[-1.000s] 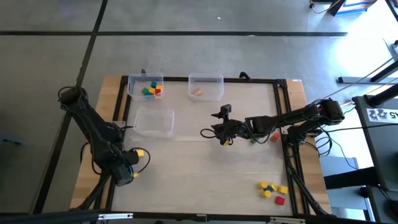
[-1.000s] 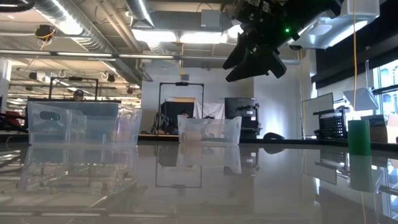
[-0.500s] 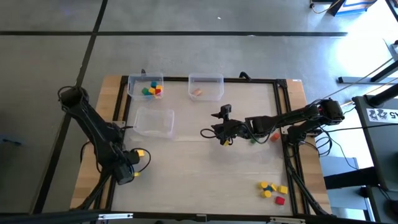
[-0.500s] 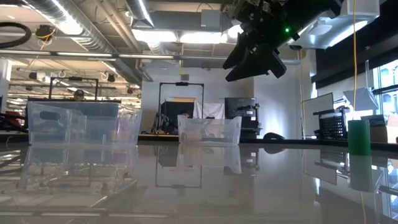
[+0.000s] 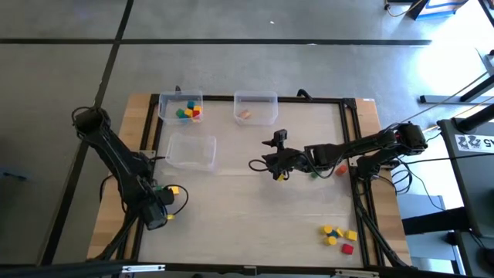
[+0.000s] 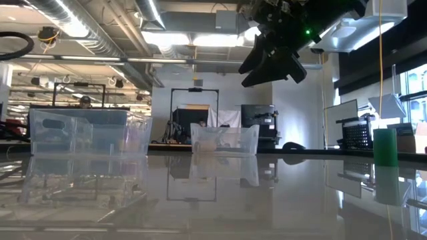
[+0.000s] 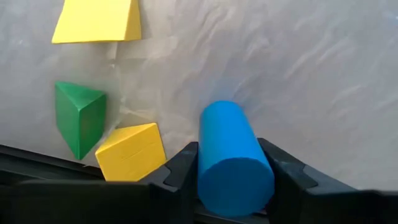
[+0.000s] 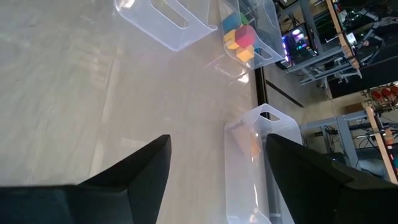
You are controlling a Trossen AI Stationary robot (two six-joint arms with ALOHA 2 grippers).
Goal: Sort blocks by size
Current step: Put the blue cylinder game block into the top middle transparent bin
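1. Left hand (image 7: 231,186) sits low at my near-left corner of the surface (image 5: 255,208), its fingers closed against a blue cylinder (image 7: 231,155).
2. Beside it I see two yellow blocks (image 7: 132,151) and a green wedge (image 7: 78,117).
3. Right hand (image 5: 272,165) hovers mid-surface, fingers wide apart, holding nothing.
4. More blocks (image 5: 338,235) lie near-right; others fill a far bin (image 5: 179,107).

Three bins stand on the far left part of the tabletop (image 5: 255,208): the far-left bin (image 5: 181,107) holds several blocks (image 5: 188,112), the far-middle bin (image 5: 255,108) lies to its right, and a third bin (image 5: 191,150) sits just nearer. A loose cluster of blocks (image 5: 338,236) lies at the near right corner. The left end effector (image 5: 160,212) is at the near left edge, the right end effector (image 5: 262,164) over the middle.
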